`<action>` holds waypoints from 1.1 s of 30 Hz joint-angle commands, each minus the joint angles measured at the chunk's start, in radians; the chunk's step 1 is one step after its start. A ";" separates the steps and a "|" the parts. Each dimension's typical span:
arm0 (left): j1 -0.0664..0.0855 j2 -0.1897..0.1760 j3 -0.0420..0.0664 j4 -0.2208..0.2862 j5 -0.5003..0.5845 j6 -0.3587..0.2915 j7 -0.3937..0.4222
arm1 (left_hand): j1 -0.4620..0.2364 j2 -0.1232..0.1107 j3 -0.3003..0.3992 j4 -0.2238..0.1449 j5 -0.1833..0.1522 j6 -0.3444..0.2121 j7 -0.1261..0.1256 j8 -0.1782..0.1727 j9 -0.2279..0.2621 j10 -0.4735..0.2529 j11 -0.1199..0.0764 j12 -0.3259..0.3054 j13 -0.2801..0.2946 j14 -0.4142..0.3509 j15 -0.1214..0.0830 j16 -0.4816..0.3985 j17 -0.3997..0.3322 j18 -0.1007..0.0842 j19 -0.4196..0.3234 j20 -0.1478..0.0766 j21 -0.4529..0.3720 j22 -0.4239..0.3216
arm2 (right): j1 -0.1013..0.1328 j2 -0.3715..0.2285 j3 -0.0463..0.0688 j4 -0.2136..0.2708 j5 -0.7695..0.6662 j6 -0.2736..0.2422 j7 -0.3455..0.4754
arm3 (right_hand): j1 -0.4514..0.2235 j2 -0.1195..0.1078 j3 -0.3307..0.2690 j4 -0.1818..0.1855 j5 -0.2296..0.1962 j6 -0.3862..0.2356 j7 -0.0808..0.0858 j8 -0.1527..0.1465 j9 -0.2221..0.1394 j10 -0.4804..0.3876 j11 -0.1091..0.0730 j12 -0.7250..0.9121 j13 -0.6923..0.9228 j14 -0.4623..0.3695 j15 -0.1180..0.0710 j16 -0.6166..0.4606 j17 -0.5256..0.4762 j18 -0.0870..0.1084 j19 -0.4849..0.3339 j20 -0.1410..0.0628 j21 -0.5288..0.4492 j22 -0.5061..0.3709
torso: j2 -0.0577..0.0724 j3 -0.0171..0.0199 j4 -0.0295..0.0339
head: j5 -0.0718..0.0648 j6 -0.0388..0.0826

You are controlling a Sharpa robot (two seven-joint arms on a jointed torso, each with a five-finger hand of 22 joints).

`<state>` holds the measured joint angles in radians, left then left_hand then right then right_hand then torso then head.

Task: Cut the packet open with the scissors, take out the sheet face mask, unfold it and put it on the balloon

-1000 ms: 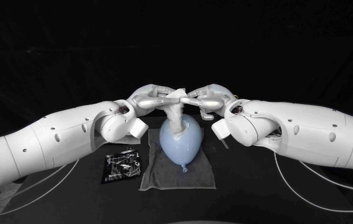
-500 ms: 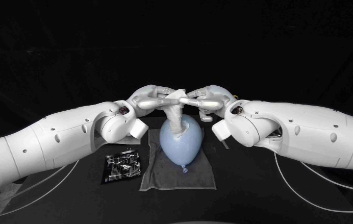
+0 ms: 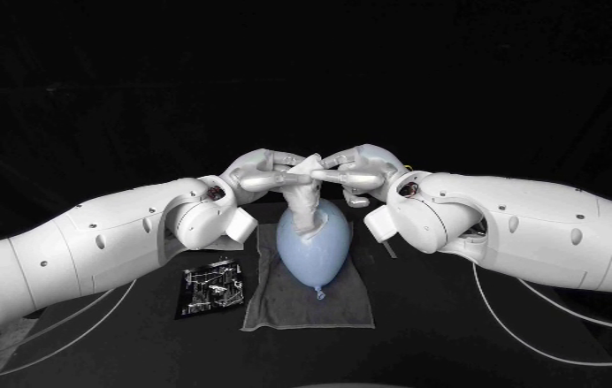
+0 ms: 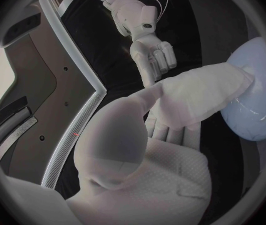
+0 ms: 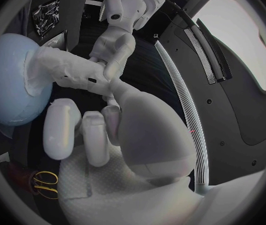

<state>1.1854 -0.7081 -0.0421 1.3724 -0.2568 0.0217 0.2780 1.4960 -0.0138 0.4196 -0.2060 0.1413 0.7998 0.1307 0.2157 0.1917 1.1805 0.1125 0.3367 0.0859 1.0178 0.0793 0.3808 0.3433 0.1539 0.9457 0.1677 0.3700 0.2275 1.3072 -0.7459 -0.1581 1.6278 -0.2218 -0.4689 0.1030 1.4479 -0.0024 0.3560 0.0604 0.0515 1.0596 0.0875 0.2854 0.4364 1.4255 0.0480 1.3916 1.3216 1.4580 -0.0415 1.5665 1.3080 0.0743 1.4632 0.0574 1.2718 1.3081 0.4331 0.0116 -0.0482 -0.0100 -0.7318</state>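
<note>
A pale blue balloon [image 3: 312, 247] lies on a grey cloth [image 3: 310, 304] in the middle of the table. Above its far end my left hand [image 3: 265, 172] and right hand [image 3: 361, 170] meet and together pinch the top of the white sheet mask [image 3: 306, 198]. The mask hangs down in a folded strip and its lower end touches the balloon [image 4: 253, 97]. The mask [image 5: 67, 70] runs from my fingers to the balloon [image 5: 10, 82] in the right wrist view. The cut packet [image 3: 212, 285] lies flat on the table to the left of the cloth. The scissors [image 5: 44, 181] lie near my right arm.
The grey cloth reaches toward the table's front edge. White cables [image 3: 530, 295] trail from both arms across the table at the sides.
None of the objects has shifted; the hands stay together holding the mask, which hangs slightly lower onto the balloon.
</note>
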 commanded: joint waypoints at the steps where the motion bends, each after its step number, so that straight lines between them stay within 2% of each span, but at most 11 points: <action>1: 0.001 0.002 0.001 0.004 -0.012 0.001 -0.001 | 0.015 0.001 0.024 -0.034 0.000 -0.001 -0.009 -0.006 -0.002 -0.009 -0.002 0.007 0.002 -0.010 -0.001 0.007 0.003 0.017 -0.009 0.001 0.007 0.006 | 0.000 0.001 0.001 0.001 -0.006 -0.027 0.030 | -0.020 0.003 0.036 -0.013 -0.002 0.002 -0.005 0.019 0.015 0.061 -0.043 0.005 0.114 0.113 -0.012 0.004 0.263 -0.012 0.012 -0.005 0.007 0.167 | 0.000 -0.0005 0.0001 | 0.001 0.000; 13: 0.001 0.000 0.001 0.005 -0.021 -0.001 0.001 | 0.031 0.008 0.014 -0.063 0.001 -0.012 -0.020 -0.018 -0.005 -0.039 0.008 0.058 0.008 -0.036 0.004 0.036 0.019 0.016 -0.045 -0.002 0.052 0.040 | 0.000 -0.002 0.001 0.000 -0.004 -0.057 0.043 | -0.094 -0.020 0.136 -0.053 -0.003 -0.014 -0.008 0.061 0.041 0.066 -0.045 0.005 0.118 0.113 -0.014 0.004 0.263 -0.014 0.014 -0.007 0.014 0.171 | 0.000 -0.0001 0.0000 | 0.001 0.000; 18: 0.001 0.000 0.001 0.005 -0.014 -0.002 0.010 | 0.037 0.015 0.006 -0.074 0.001 -0.048 -0.036 -0.037 -0.011 -0.154 0.036 0.112 0.041 -0.090 0.024 0.061 0.032 0.006 -0.085 0.005 0.079 0.063 | 0.000 -0.005 0.001 0.000 -0.012 -0.055 0.032 | -0.103 -0.022 0.149 -0.059 -0.003 -0.015 -0.008 0.067 0.045 0.067 -0.045 0.006 0.120 0.113 -0.014 0.004 0.263 -0.014 0.015 -0.007 0.017 0.173 | 0.000 -0.0001 -0.0007 | 0.002 -0.001; 19: 0.001 0.000 0.001 0.005 -0.012 -0.002 0.011 | 0.030 0.014 0.006 -0.074 0.002 -0.097 -0.043 -0.055 -0.023 -0.221 0.053 0.095 0.035 -0.120 0.040 0.062 0.032 -0.004 -0.107 0.014 0.078 0.066 | 0.000 -0.005 0.001 0.000 -0.014 -0.055 0.029 | -0.106 -0.023 0.153 -0.061 -0.003 -0.015 -0.009 0.069 0.046 0.068 -0.046 0.007 0.121 0.113 -0.015 0.004 0.263 -0.015 0.016 -0.007 0.019 0.173 | 0.000 0.0001 -0.0003 | 0.002 -0.001; 22: 0.001 0.000 0.001 0.006 -0.008 -0.001 0.014 | 0.003 0.001 0.007 -0.071 0.004 -0.131 -0.043 -0.064 -0.030 -0.309 0.079 0.069 0.022 -0.182 0.069 0.060 0.030 -0.029 -0.163 0.038 0.062 0.063 | 0.000 -0.006 0.001 0.003 -0.023 -0.056 0.022 | -0.113 -0.025 0.163 -0.067 -0.003 -0.014 -0.010 0.074 0.049 0.070 -0.047 0.009 0.123 0.113 -0.015 0.004 0.263 -0.016 0.018 -0.008 0.024 0.175 | 0.000 0.0004 -0.0002 | 0.001 -0.001; 25: 0.001 0.001 0.001 0.007 -0.006 0.000 0.009 | -0.043 -0.021 0.016 -0.068 0.005 -0.167 -0.037 -0.074 -0.038 -0.393 0.105 0.043 0.002 -0.244 0.095 0.072 0.029 -0.037 -0.204 0.061 0.027 0.043 | 0.000 -0.007 0.001 0.006 -0.031 -0.063 0.021 | -0.119 -0.027 0.172 -0.072 -0.003 -0.013 -0.011 0.080 0.052 0.071 -0.048 0.010 0.123 0.113 -0.016 0.004 0.263 -0.016 0.019 -0.008 0.026 0.176 | 0.000 0.0005 0.0002 | 0.001 -0.001; 26: 0.001 0.001 0.001 0.007 -0.006 0.000 0.007 | -0.047 -0.022 0.017 -0.068 0.005 -0.172 -0.036 -0.075 -0.039 -0.394 0.105 0.044 0.002 -0.247 0.096 0.075 0.029 -0.037 -0.206 0.063 0.023 0.041 | 0.000 -0.008 0.001 0.007 -0.033 -0.064 0.022 | -0.120 -0.027 0.173 -0.072 -0.003 -0.013 -0.011 0.081 0.052 0.071 -0.048 0.010 0.124 0.113 -0.016 0.004 0.263 -0.016 0.019 -0.008 0.026 0.176 | 0.000 0.0004 0.0002 | 0.001 -0.001; 27: 0.001 0.001 0.001 0.007 -0.007 -0.001 0.003 | -0.073 -0.031 0.020 -0.060 0.006 -0.203 -0.021 -0.084 -0.046 -0.401 0.108 0.053 0.000 -0.266 0.100 0.089 0.029 -0.032 -0.214 0.076 -0.001 0.024 | 0.000 -0.009 0.001 0.008 -0.035 -0.066 0.023 | -0.122 -0.028 0.176 -0.074 -0.003 -0.013 -0.011 0.082 0.054 0.071 -0.048 0.010 0.124 0.113 -0.016 0.004 0.263 -0.016 0.019 -0.008 0.027 0.176 | 0.000 0.0004 0.0002 | 0.001 -0.001; 28: 0.001 0.001 0.001 0.006 -0.009 -0.002 -0.002 | -0.104 -0.041 0.025 -0.048 0.003 -0.194 -0.020 -0.077 -0.043 -0.409 0.110 0.070 -0.002 -0.287 0.103 0.118 0.031 -0.014 -0.207 0.097 -0.035 -0.004 | 0.000 -0.011 0.001 0.009 -0.038 -0.067 0.024 | -0.124 -0.029 0.180 -0.076 -0.003 -0.012 -0.012 0.084 0.055 0.072 -0.048 0.010 0.124 0.113 -0.016 0.004 0.263 -0.017 0.020 -0.009 0.029 0.177 | 0.000 0.0000 -0.0001 | 0.002 -0.001; 30: 0.001 0.001 0.001 0.005 -0.012 -0.005 -0.012 | -0.136 -0.056 0.016 -0.029 0.005 -0.181 -0.011 -0.068 -0.040 -0.421 0.110 0.083 -0.005 -0.312 0.105 0.139 0.028 0.001 -0.209 0.117 -0.074 -0.034 | 0.000 -0.015 0.001 0.014 -0.044 -0.069 0.026 | -0.127 -0.030 0.184 -0.079 -0.003 -0.012 -0.012 0.086 0.057 0.073 -0.049 0.012 0.126 0.113 -0.017 0.004 0.263 -0.017 0.021 -0.009 0.032 0.178 | 0.000 -0.0001 -0.0004 | 0.002 -0.002; 33: 0.001 0.001 0.001 0.001 -0.015 -0.008 -0.025 | -0.175 -0.078 -0.024 0.017 0.003 -0.177 -0.001 -0.060 -0.039 -0.437 0.113 0.101 -0.010 -0.345 0.110 0.162 0.017 0.006 -0.202 0.123 -0.127 -0.076 | 0.000 -0.021 0.002 0.021 -0.054 -0.068 0.028 | -0.130 -0.032 0.188 -0.082 -0.003 -0.012 -0.012 0.089 0.058 0.073 -0.049 0.012 0.126 0.113 -0.017 0.004 0.263 -0.018 0.022 -0.009 0.036 0.180 | 0.000 -0.0004 -0.0006 | 0.003 -0.002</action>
<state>1.1851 -0.7086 -0.0423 1.3738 -0.2694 0.0199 0.2666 1.3292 -0.0919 0.3967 -0.1935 0.1485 0.6232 0.1255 0.1505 0.1521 0.7475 0.2264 0.4359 0.0766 0.6751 0.1892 0.5400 0.3603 0.1547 0.7416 0.2880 0.2466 0.1549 1.3068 -0.7653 -0.1577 1.6445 -0.2461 -0.5325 0.1190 1.3287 -0.0316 0.5400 -0.0221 0.0464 1.0427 0.0784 0.3627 0.4507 1.4614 0.0084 1.3971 1.3073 1.4629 -0.0543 1.5665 1.3081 0.0741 1.4638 0.0557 1.3060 1.3080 0.4329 0.0118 -0.0482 -0.0081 -0.7335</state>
